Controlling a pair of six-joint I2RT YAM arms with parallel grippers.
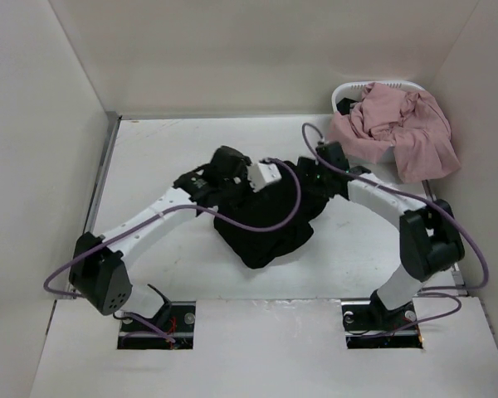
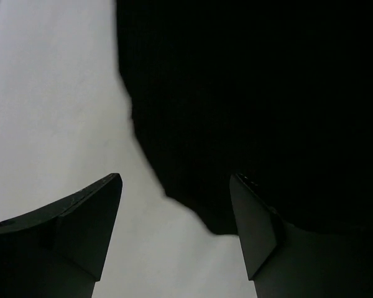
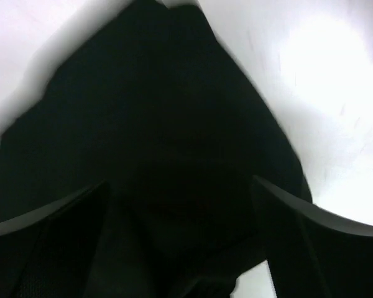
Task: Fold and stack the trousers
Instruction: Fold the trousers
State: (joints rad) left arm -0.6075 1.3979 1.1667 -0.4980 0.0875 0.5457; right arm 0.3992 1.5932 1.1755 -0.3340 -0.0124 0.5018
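Looking down on a white bench (image 1: 166,149) walled in by pale panels (image 1: 33,124). Finding the black trousers (image 1: 261,228) bunched beneath both arms. Holding the left pincer (image 2: 175,180) open at the heap's edge, cloth reaching ahead of and beside its right finger. Holding the right pincer (image 3: 179,183) wide open directly over the dark fabric, clamping nothing.
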